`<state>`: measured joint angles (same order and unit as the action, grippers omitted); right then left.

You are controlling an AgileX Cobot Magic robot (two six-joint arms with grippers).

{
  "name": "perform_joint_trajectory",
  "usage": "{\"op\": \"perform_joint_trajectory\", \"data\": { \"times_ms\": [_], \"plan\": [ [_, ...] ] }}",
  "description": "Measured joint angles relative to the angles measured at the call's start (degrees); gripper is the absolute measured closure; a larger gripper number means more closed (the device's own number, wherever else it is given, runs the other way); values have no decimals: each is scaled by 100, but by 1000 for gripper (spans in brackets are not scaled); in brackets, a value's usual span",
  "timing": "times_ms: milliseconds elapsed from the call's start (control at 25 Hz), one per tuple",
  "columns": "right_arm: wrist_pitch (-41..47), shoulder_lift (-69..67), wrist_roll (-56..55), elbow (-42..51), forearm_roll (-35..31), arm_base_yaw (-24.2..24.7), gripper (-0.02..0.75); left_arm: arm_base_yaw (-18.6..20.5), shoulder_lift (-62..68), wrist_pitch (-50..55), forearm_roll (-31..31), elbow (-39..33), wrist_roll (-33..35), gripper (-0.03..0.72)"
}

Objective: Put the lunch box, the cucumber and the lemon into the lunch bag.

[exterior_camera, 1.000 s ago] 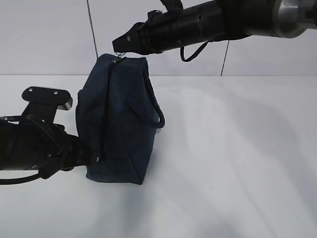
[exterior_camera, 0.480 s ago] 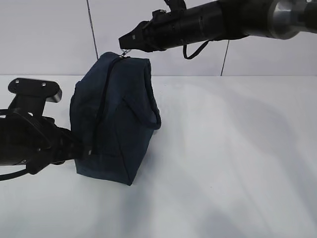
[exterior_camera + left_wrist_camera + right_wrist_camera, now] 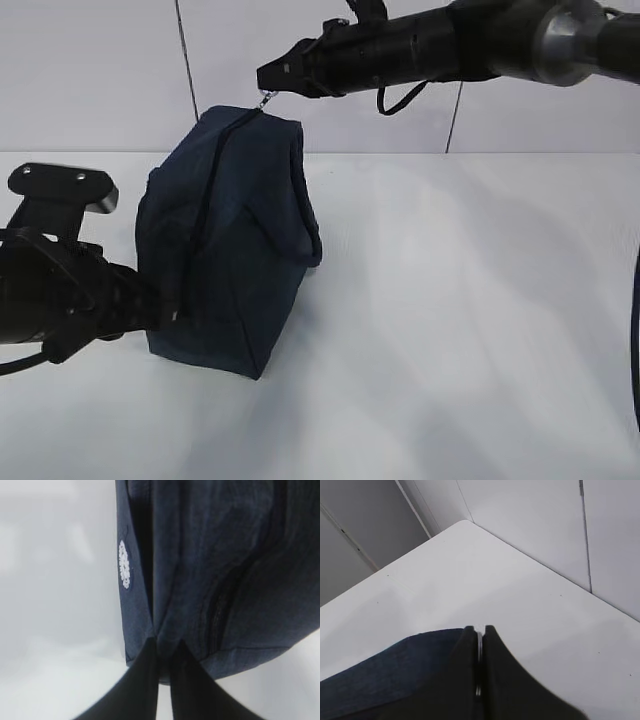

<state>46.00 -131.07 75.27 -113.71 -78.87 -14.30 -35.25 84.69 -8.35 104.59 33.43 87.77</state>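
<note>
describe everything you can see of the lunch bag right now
The lunch bag is a boxy dark navy fabric bag standing upright on the white table, leaning slightly. A dark zipper runs down its left face and a short strap handle hangs on its right side. The right gripper is shut on the metal ring pull at its top; the left gripper pinches fabric low on its left side.

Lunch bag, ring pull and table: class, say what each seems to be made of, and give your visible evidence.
Lunch bag: dark navy woven fabric, matte, going by its folds and stitched seams.
Ring pull: probably metal, thin with a silvery glint, clamped in the right gripper.
Table: smooth white hard surface, faintly glossy; material unclear.
</note>
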Motion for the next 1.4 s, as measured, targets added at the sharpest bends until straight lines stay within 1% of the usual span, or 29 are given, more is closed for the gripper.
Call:
{"op": "perform_joint_trajectory", "data": {
  "times_ms": [240, 400, 680, 880, 1240, 1400],
  "plan": [
    [36, -499, 0, -432, -155, 12, 718, 0, -64, -9, 0, -112, 0, 676],
    [36, -812, -10, -586, -523, 77, 718, 0, -174, -119, 0, -125, 0, 676],
    [133, -1192, -413, -599, -1162, 305, 718, 0, -315, -157, -56, -129, 0, 677],
    [266, -1393, -684, -621, -1579, 377, 718, 0, -315, -182, -56, -129, 0, 677],
    [293, -1595, -1006, -633, -1976, 441, 718, 0, -315, -274, -56, -129, 5, 678],
    [603, -1607, -994, -694, -2154, 471, 718, 0, -293, -296, -56, -129, 13, 678]
  ]
}}
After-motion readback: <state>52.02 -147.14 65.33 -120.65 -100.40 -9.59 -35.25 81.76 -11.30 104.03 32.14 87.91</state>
